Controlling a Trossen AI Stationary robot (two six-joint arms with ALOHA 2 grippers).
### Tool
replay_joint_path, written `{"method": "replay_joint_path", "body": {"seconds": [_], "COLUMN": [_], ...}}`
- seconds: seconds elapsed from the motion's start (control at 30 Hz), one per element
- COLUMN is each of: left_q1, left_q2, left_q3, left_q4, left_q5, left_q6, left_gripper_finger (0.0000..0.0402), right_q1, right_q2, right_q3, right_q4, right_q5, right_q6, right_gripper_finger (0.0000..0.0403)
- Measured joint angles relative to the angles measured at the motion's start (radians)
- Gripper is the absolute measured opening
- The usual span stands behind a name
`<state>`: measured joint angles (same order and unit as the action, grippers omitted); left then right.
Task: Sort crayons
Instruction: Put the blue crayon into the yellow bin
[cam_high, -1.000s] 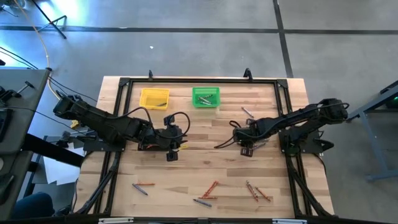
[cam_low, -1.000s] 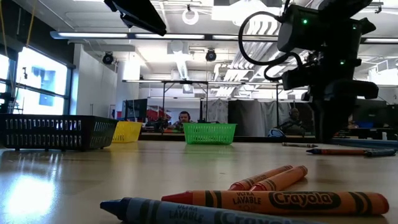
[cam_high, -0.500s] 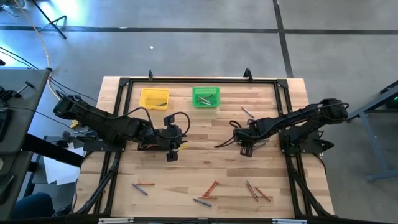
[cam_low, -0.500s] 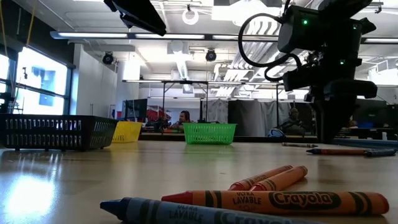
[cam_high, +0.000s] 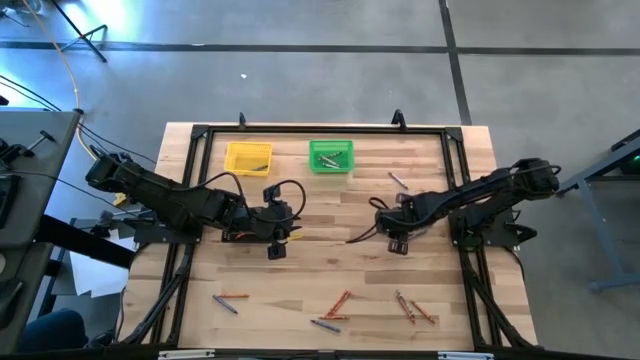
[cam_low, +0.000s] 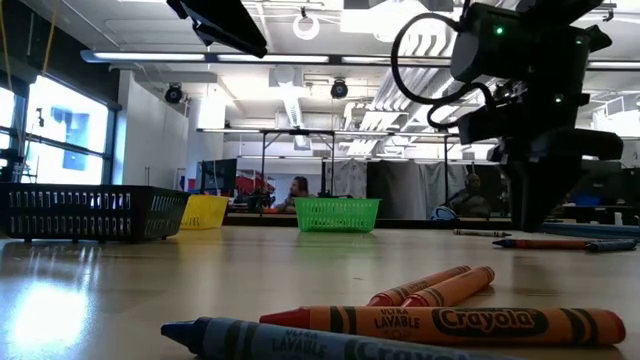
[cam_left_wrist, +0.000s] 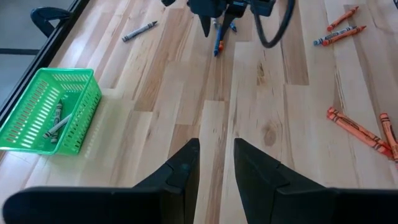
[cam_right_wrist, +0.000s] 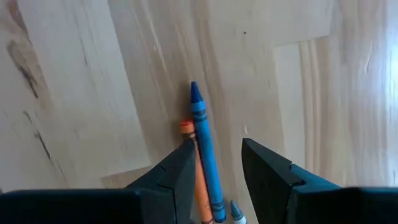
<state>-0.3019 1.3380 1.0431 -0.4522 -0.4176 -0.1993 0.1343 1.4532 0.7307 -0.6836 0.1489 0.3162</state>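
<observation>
The wooden table (cam_high: 330, 210) carried both arms; the left gripper (cam_left_wrist: 215, 163) hovered over bare boards with its fingers slightly parted and empty, the green mesh bin (cam_left_wrist: 45, 113) off to one side of it holding two crayons; the right gripper (cam_right_wrist: 216, 163) stood low over the table, fingers apart, a blue crayon (cam_right_wrist: 204, 152) between them, an orange crayon (cam_right_wrist: 194, 169) alongside it against one finger.

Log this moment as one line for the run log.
right gripper: open, fingers straddling blue crayon | left gripper: open, waiting mid-table | green bin: holds crayons
</observation>
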Motion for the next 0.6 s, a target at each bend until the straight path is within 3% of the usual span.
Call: {"method": "replay_joint_path", "body": {"seconds": [0.17,0.6], "left_q1": [0.000,0.000], "left_q2": [0.000,0.000], "left_q3": [0.000,0.000], "left_q4": [0.000,0.000], "left_q5": [0.000,0.000], "left_q6": [0.000,0.000], "left_gripper_finger": [0.0085,0.0085], "right_q1": [0.006,0.009], "right_q2": [0.000,0.000], "right_q3": [0.000,-0.001], "right_q4": [0.002,0.000], "right_q5": [0.020,0.046], "right_q6": [0.077,0.055], "right_gripper_finger": [0.0123,0.0123]}}
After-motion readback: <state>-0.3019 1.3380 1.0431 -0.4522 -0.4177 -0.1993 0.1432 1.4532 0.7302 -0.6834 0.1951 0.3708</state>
